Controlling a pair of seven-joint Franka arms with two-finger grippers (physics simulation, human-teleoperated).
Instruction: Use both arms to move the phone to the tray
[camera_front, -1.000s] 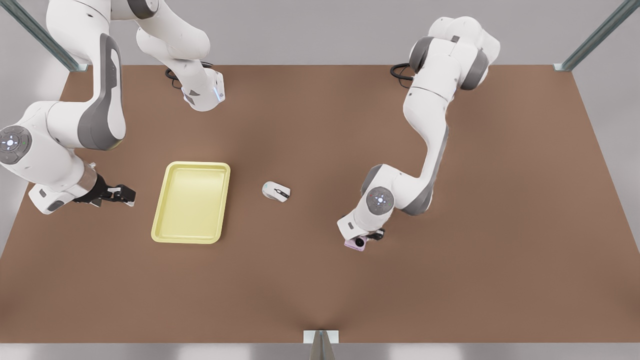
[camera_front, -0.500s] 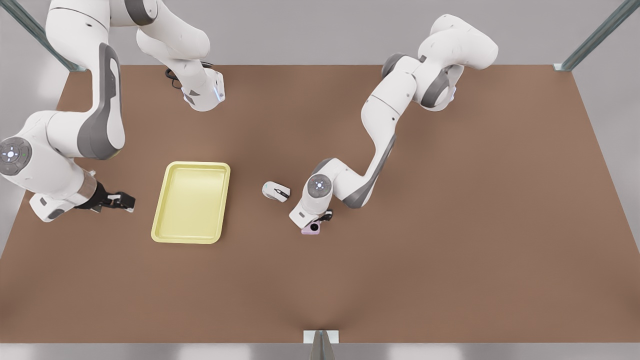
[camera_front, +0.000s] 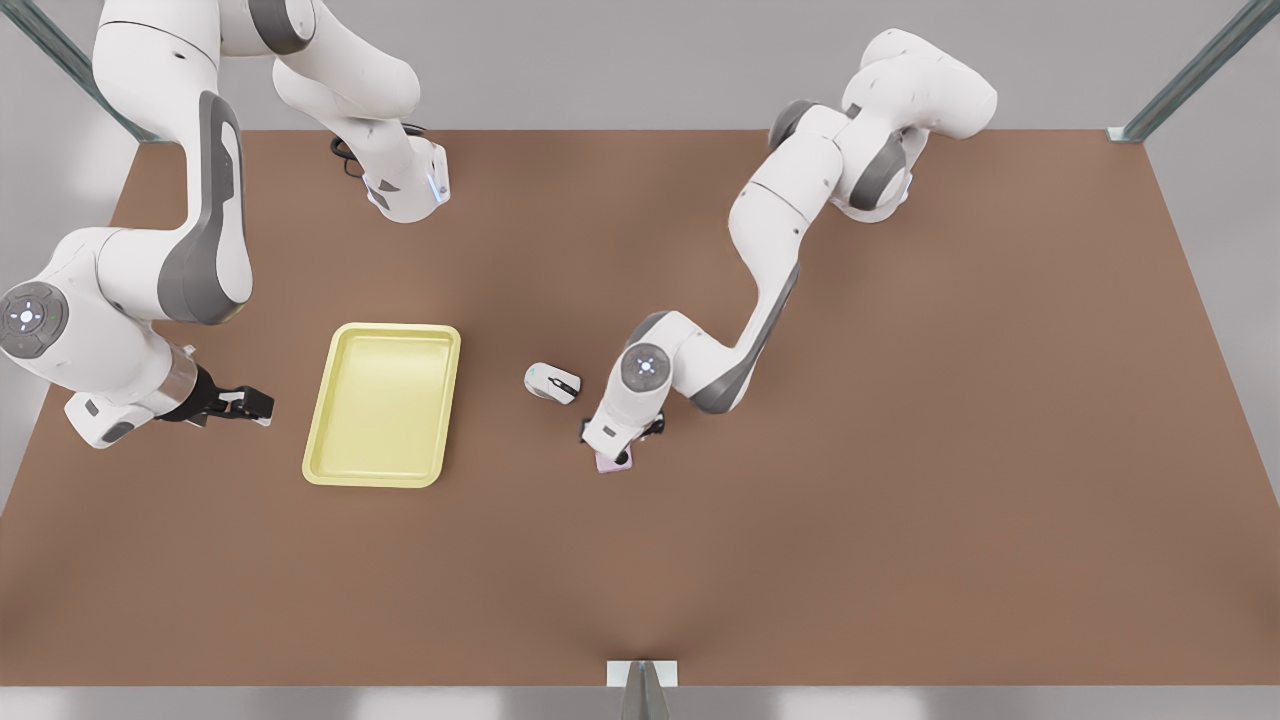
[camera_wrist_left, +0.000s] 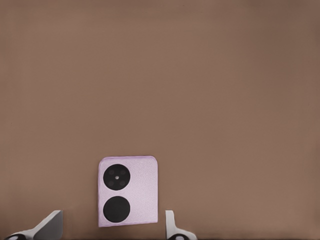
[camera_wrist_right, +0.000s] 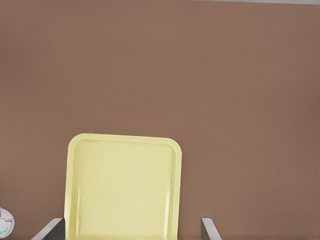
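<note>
On the brown table (camera_front: 900, 500), the small pale pink-lilac flip phone (camera_front: 614, 461) lies flat, well apart from the pale yellow shallow tray (camera_front: 383, 403).

Between phone and tray sits a white-and-black computer mouse (camera_front: 552, 382), and bare table lies around all three. Above the phone hangs the left gripper (camera_front: 620, 435), its arm bent down from the far edge; its fingers (camera_wrist_left: 50, 226) stand open on both sides of the phone without touching it. Beside the tray's edge at the front view's left waits the right gripper (camera_front: 245, 403), its jaws open and pointing toward the tray.
</note>
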